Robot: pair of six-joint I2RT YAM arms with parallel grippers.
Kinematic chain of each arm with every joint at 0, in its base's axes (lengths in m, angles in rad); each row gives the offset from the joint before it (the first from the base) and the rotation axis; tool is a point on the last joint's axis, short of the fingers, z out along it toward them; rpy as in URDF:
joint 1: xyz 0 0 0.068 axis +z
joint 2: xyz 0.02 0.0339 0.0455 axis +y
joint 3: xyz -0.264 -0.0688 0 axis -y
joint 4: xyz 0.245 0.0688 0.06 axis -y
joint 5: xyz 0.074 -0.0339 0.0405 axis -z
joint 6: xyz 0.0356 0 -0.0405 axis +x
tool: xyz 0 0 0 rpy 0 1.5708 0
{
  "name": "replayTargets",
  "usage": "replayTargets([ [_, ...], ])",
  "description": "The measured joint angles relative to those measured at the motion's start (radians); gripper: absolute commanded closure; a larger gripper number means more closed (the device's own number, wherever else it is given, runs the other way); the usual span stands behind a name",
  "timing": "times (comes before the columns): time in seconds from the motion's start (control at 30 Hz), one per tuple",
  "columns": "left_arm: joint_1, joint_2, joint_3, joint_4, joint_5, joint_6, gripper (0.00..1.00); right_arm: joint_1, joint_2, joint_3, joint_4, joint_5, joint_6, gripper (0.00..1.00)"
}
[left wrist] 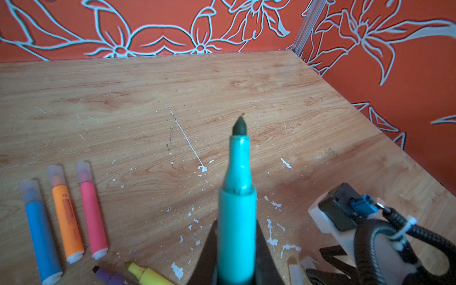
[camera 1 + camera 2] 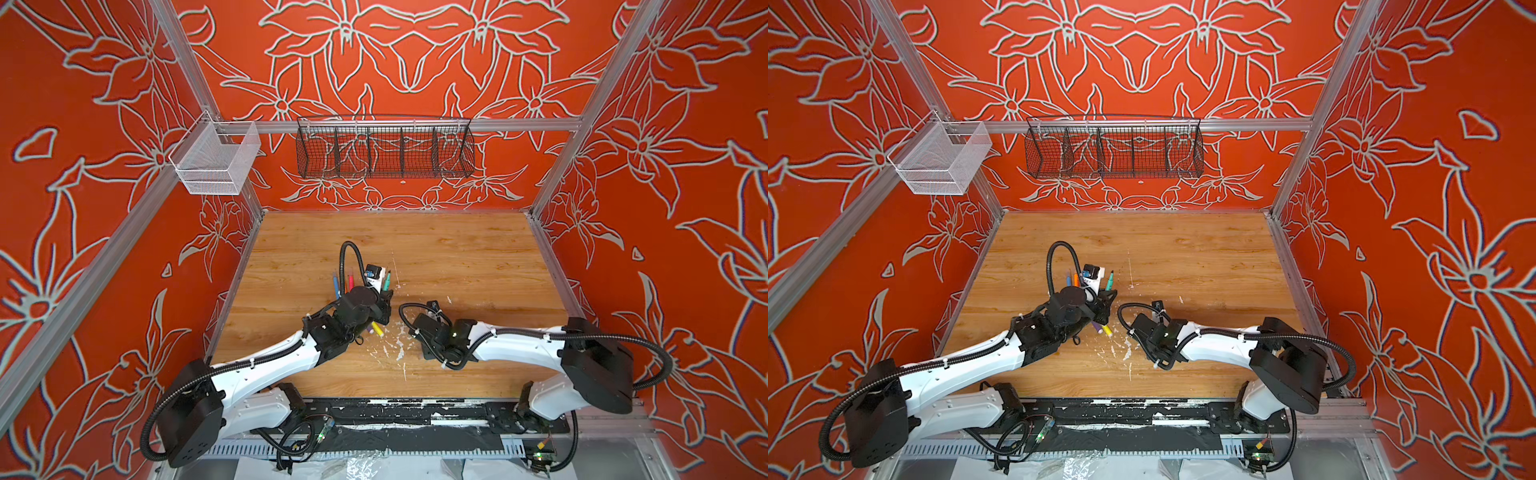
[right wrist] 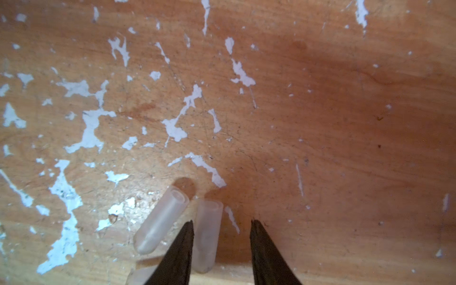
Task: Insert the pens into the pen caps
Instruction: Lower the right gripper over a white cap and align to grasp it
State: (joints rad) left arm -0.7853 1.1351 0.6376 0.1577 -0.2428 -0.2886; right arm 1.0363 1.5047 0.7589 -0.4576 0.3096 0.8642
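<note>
Wooden table point(image 2: 457, 249), both top views: the left gripper point(image 2: 386, 297) pinches the green pen point(image 2: 387, 282); the right arm point(image 2: 515, 345) hides its own jaws. Left wrist view: blue pen point(image 1: 42, 234), orange pen point(image 1: 67, 222) and pink pen point(image 1: 93, 214) lie capped side by side, purple pen point(image 1: 111, 276) and yellow pen point(image 1: 148, 275) uncapped nearby; the orange barrel's print is unreadable. Right wrist view: the right gripper point(image 3: 222, 221) is spread astride one cap point(image 3: 206, 237), a second cap point(image 3: 160, 222) just outside.

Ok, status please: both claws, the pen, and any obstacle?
Left claw shut on green pen, tip bare. Right claw open, astride one clear cap on table. Second cap close beside, may interfere.
</note>
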Motion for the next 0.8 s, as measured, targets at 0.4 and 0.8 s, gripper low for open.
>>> replayTargets([
  [0.4, 0.0, -0.008, 0.0, 0.0, 0.002, 0.0, 1.0, -0.035, -0.026, -0.04, -0.001, 0.005, 0.006, 0.67],
  [0.8, 0.0, -0.021, 0.0, 0.0, 0.002, 0.0, 1.0, -0.039, -0.004, -0.03, 0.019, 0.001, 0.005, 0.67],
])
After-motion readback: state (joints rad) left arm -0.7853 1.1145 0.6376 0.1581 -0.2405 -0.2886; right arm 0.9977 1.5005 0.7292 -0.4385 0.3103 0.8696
